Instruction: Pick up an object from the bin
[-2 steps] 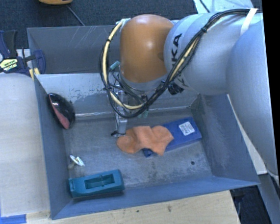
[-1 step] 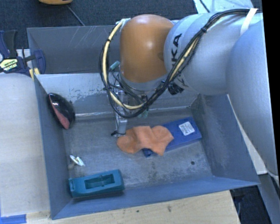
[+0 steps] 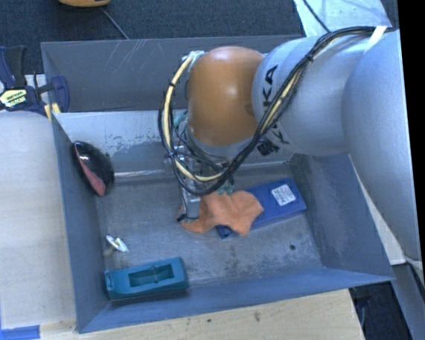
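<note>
My gripper (image 3: 190, 205) reaches down in the middle of the bin, at the left edge of a crumpled orange cloth (image 3: 228, 212). One metal finger shows beside the cloth; the orange cover above hides the rest. The cloth lies partly over a flat blue packet (image 3: 279, 200) with a white label, just to its right. Whether any cloth sits between the fingers is hidden.
A teal tape dispenser (image 3: 147, 278) lies near the bin's front left corner. A small white clip (image 3: 116, 244) rests left of centre. A dark glossy mouse-shaped thing with a pink underside (image 3: 92, 166) leans in the far left corner. The arm covers the bin's back right.
</note>
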Motion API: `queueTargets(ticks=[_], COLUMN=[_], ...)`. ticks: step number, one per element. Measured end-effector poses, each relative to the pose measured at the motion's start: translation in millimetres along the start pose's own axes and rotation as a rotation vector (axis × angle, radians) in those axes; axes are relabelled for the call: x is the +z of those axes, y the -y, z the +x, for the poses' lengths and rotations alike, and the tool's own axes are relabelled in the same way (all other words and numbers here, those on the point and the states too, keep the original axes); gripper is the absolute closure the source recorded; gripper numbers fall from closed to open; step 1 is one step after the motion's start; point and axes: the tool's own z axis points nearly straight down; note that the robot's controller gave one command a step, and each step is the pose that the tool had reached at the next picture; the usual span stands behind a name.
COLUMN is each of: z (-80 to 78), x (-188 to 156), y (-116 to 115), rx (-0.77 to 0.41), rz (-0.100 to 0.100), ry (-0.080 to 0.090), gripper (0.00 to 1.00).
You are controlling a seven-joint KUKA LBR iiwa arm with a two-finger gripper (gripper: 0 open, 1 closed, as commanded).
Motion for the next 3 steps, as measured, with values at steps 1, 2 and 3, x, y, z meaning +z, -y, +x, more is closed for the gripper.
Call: queueTargets(ticks=[1, 2, 3], z=[6.2, -3.8, -3.8], x=[38, 49, 49], y=[15, 54, 54], rx=[0.026, -0.019, -0.018], rz=[0.001, 0.001, 0.001], ry=[-0.005, -0.003, -0.003], gripper=[0.0, 1.0, 1.0])
